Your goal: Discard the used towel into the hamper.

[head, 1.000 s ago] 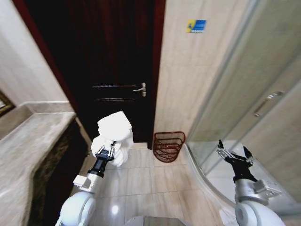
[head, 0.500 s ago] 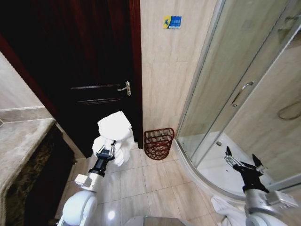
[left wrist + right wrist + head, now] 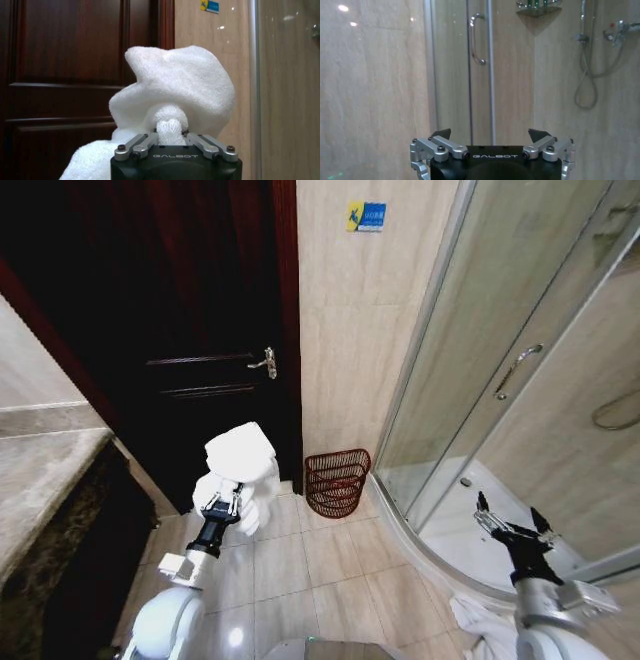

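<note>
towel [image 3: 243, 463]: white, bunched, clamped in your left gripper [image 3: 226, 502] and held up in front of the dark wooden door [image 3: 190, 330], above the tiled floor [image 3: 320, 565]. hamper [image 3: 335, 481]: reddish-brown wire basket on the floor against the beige wall, between door and glass shower enclosure [image 3: 500, 370], well apart from the towel. right gripper [image 3: 513, 525]: jaws apart, nothing between them, raised before the shower enclosure.

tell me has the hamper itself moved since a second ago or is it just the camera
No. The hamper still stands against the tiled wall, between the dark door and the shower enclosure; the whole picture shifted, so the camera moved.
</note>
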